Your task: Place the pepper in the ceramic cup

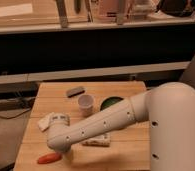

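The orange-red pepper (49,158) lies flat on the wooden table (126,155) near its front left corner. The small white-grey ceramic cup (85,104) stands upright at the middle of the table, well behind and to the right of the pepper. My white arm reaches from the right across the table to the front left. My gripper (61,149) is at the arm's end, pointing down, just above and to the right of the pepper. The wrist hides most of it.
A dark green bowl (111,102) sits just right of the cup, partly behind my arm. A grey block (75,91) lies behind the cup. A flat white packet lies at the left. A white packet (97,141) lies under the arm.
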Controlling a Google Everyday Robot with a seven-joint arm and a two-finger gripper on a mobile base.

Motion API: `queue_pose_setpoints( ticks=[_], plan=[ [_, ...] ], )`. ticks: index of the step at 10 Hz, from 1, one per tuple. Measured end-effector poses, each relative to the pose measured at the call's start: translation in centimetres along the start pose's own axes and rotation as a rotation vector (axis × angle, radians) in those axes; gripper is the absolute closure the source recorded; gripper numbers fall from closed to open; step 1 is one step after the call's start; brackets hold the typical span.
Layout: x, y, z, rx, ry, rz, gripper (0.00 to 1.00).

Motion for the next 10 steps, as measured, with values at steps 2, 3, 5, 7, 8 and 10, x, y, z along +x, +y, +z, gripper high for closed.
queue_pose_setpoints(
  ticks=[2,3,5,7,8,10],
  plan=[
    [-0.2,0.1,0.3,0.021,-0.031,0.044,0.2],
    [-0.1,0.1,0.5,0.029,-0.056,0.071,0.2],
    [0.2,0.4,1.1,0.026,-0.099,0.107,0.2],
    [0.5,0.5,1.3,0.027,-0.13,0.135,0.2],
    [0.2,0.5,1.7,0.026,-0.16,0.146,0.2],
    [0.2,0.5,1.8,0.024,-0.173,0.159,0.2]
  ],
)
